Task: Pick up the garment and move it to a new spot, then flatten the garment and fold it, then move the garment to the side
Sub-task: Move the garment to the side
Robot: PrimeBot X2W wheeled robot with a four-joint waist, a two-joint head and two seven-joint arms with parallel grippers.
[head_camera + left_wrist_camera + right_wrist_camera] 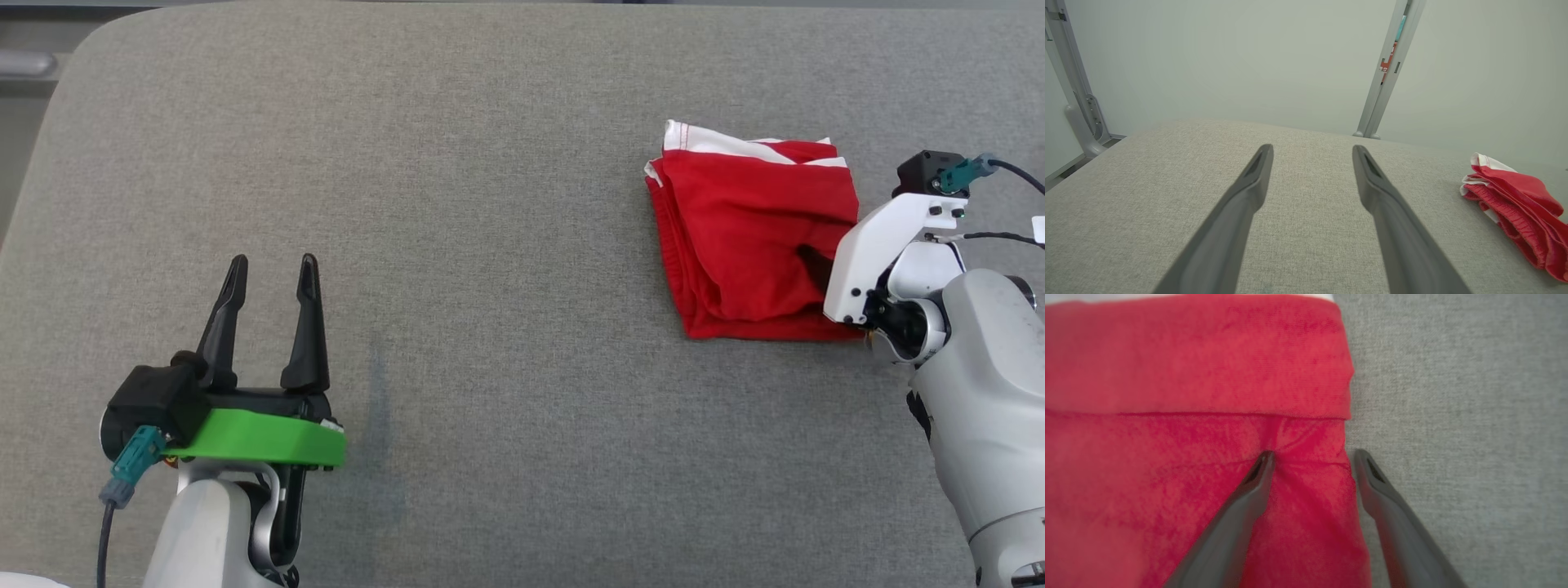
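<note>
Folded red garment (751, 229) at far right of desk (490, 245); right tool (1314, 455) spread astride its right-hand edge, one finger denting cloth, other over bare desk; left tool (273, 273) spread, well apart.

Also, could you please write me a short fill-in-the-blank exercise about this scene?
The folded garment is ____ with white trim. It lies on a ____ table. The right gripper straddles its edge with fingers ____.
Missing words: red; grey; open.
</note>
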